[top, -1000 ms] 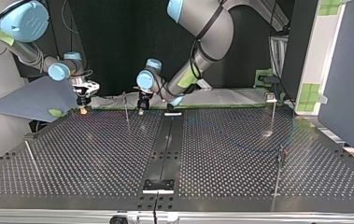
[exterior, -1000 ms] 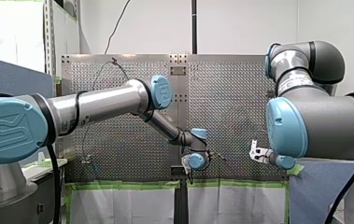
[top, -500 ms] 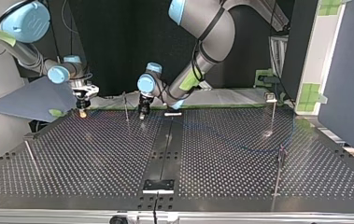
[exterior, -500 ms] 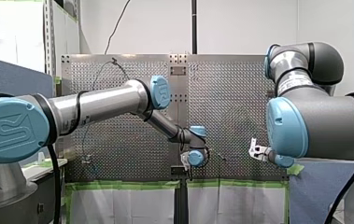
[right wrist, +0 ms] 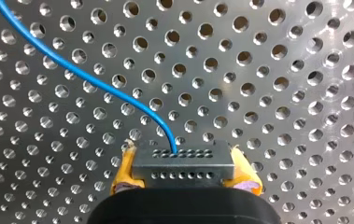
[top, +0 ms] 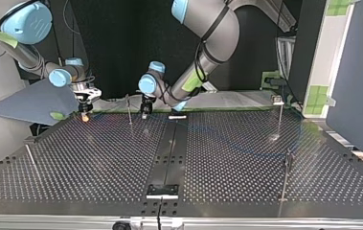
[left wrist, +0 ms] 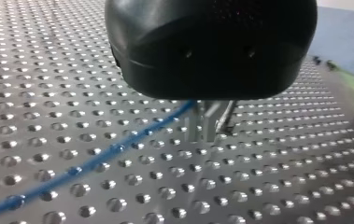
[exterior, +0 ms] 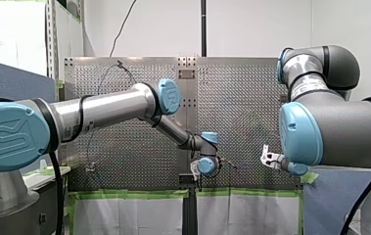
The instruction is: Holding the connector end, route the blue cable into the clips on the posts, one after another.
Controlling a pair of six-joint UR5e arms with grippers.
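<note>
My right gripper [right wrist: 184,172] is shut on the grey connector [right wrist: 183,163], with its yellow pads at either side. The blue cable [right wrist: 95,84] leaves the connector and curves away over the perforated plate. In the top view this gripper [top: 84,114] hangs at the plate's far left edge. My left gripper [top: 145,111] hangs low over the plate, just right of a thin post [top: 129,110]. In the left wrist view the blue cable [left wrist: 114,149] runs across the plate up to my left gripper [left wrist: 207,128]. Whether it is held there is blurred.
More thin posts stand at the top view's right [top: 280,117], near right [top: 287,177] and near left [top: 30,160]. A dark centre strip [top: 169,148] with a bracket [top: 162,190] divides the plate. A grey panel [top: 35,103] lies beyond the far left corner.
My left gripper dipped toward the plate beside the post, then came back up slightly. The cable's slack shifted over the plate's right half. My right gripper hardly moved.
</note>
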